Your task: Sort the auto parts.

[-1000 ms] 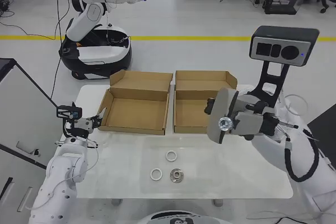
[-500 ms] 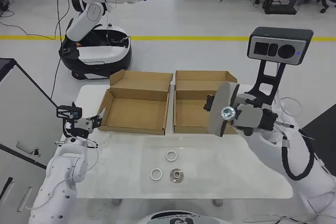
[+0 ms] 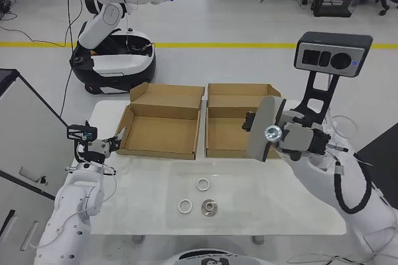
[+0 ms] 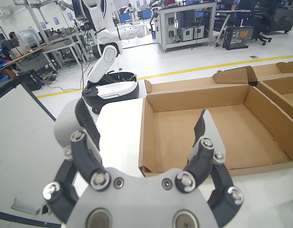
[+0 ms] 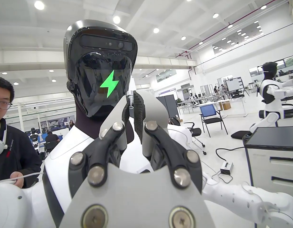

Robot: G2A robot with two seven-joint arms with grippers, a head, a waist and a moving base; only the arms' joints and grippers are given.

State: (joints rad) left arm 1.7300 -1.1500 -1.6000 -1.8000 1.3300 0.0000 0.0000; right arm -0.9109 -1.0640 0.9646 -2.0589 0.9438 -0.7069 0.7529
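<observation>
My right gripper [image 3: 270,133] is raised above the right side of the table, shut on a small round silver metal part [image 3: 272,132] whose face points up at the top camera. In the right wrist view the same part [image 5: 130,101] shows edge-on between the closed fingertips of that gripper [image 5: 131,103]. Two white rings [image 3: 203,184] [image 3: 184,206] and a grey metal part [image 3: 209,208] lie on the white table [image 3: 285,205]. My left gripper [image 3: 118,137] [image 4: 141,110] hangs open and empty beside the near-left corner of the left box [image 3: 160,157] [image 4: 196,96].
Two open cardboard boxes sit side by side at the back of the table, the right box [image 3: 235,87] lying partly under my raised arm. A grey device on a black bracket [image 3: 331,56] rises above the right arm. Another robot's base [image 3: 116,63] stands on the floor beyond.
My right gripper, with the metal part in it, has shifted slightly and turned. The left arm and the parts on the table have not moved.
</observation>
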